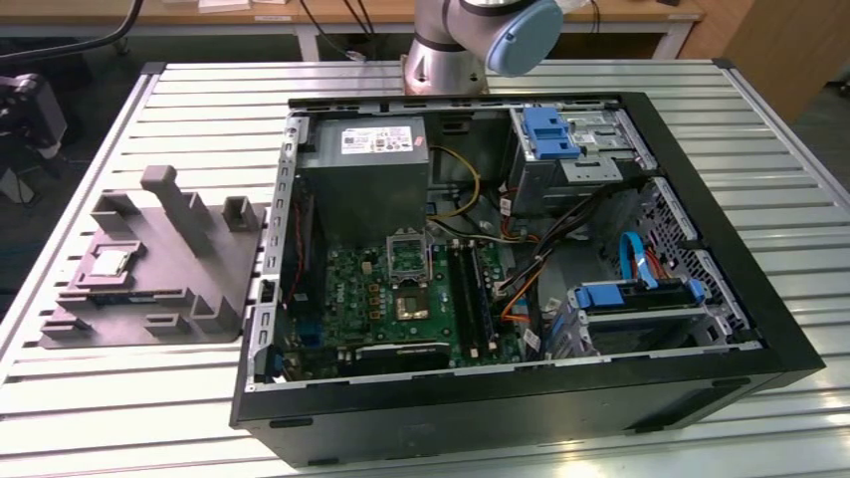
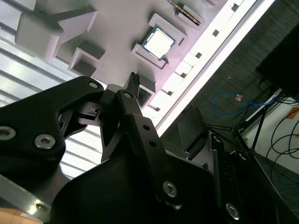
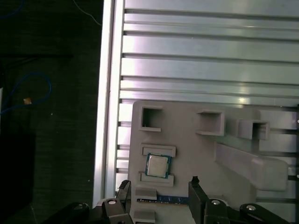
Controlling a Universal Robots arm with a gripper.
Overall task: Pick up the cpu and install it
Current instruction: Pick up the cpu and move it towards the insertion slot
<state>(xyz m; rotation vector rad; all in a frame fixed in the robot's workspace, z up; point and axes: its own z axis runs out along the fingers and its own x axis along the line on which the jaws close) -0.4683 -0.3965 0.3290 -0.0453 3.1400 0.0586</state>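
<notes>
Right, the claw [image 3: 159, 183] hangs spread wide and empty over the grey plastic tray [image 3: 187, 154] — and the cpu [image 3: 157, 165] lies just ahead of the fingertips [image 3: 194, 182], centred on the gap between them. It's square, so no long axis to fuss over: thin, flat, with a pale silvery metal top, seated between two low raised ledges [image 3: 156, 178]. The tray is matte with chunky upright posts [image 1: 162, 189], resting on the ribbed metal surface [image 1: 159, 398]. It sits at the exterior view's left, with the open computer case [image 1: 505, 408] just beside it — green board [image 1: 385, 299] inside.
</notes>
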